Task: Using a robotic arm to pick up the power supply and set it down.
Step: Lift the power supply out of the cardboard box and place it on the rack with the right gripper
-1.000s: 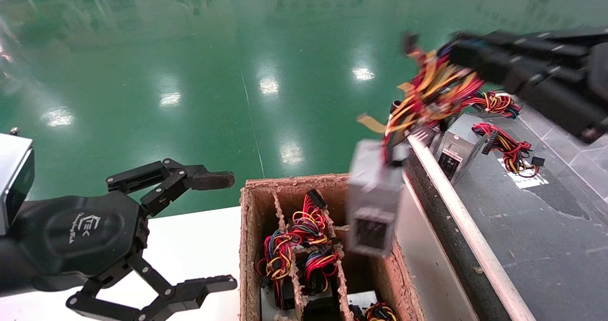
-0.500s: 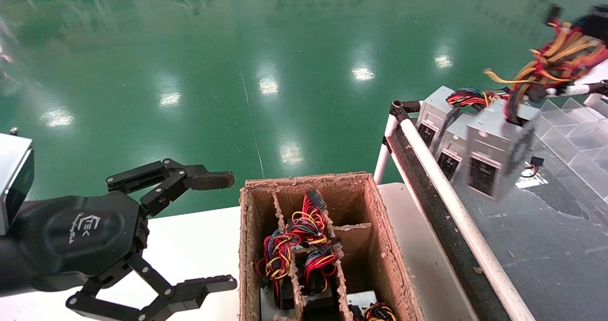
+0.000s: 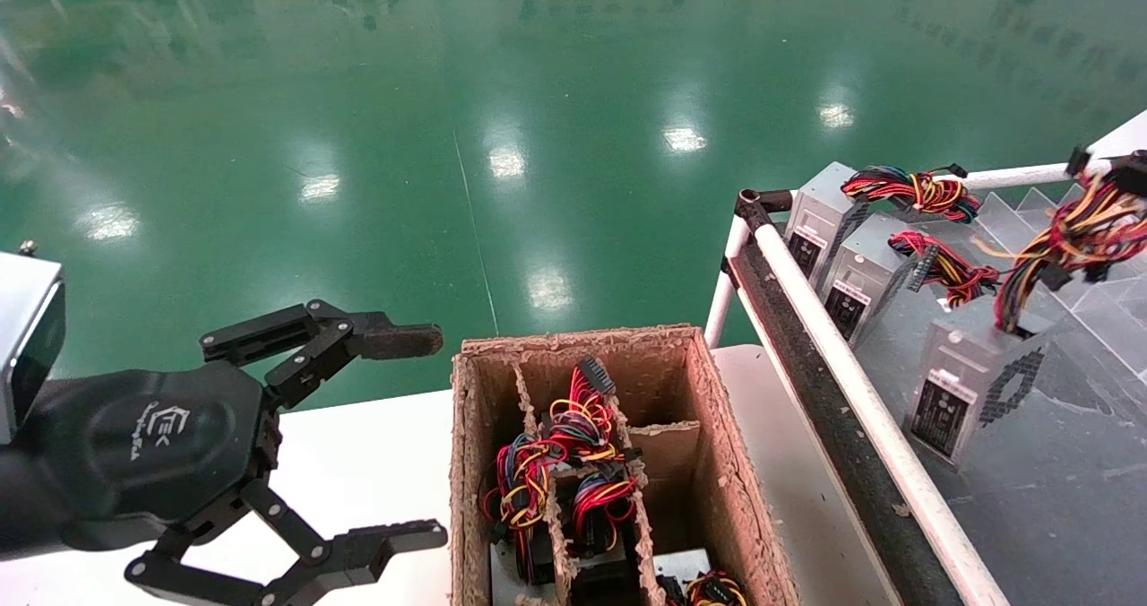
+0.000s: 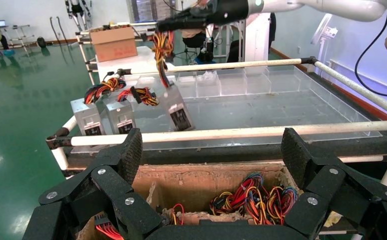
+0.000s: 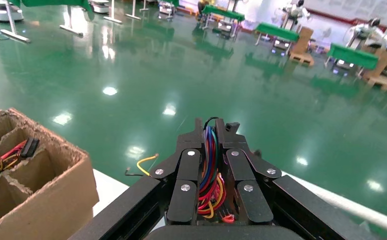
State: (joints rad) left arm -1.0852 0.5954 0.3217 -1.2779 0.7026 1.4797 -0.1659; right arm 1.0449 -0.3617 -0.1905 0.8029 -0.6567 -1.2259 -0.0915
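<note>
The power supply, a grey metal box, hangs tilted from its red, yellow and orange wire bundle over the dark tray at the right. Whether its lower end touches the tray I cannot tell. My right gripper is shut on that wire bundle. In the left wrist view the right gripper holds the wires from above, with the power supply dangling below. My left gripper stays open and empty over the white table, left of the cardboard box.
A divided cardboard box holds more wired units on the white table. A white pipe rail borders the dark tray, where two other grey units stand at the far end.
The right arm carried the power supply from above the cardboard box rightward over the rail and lowered it toward the tray. The left arm has not moved.
</note>
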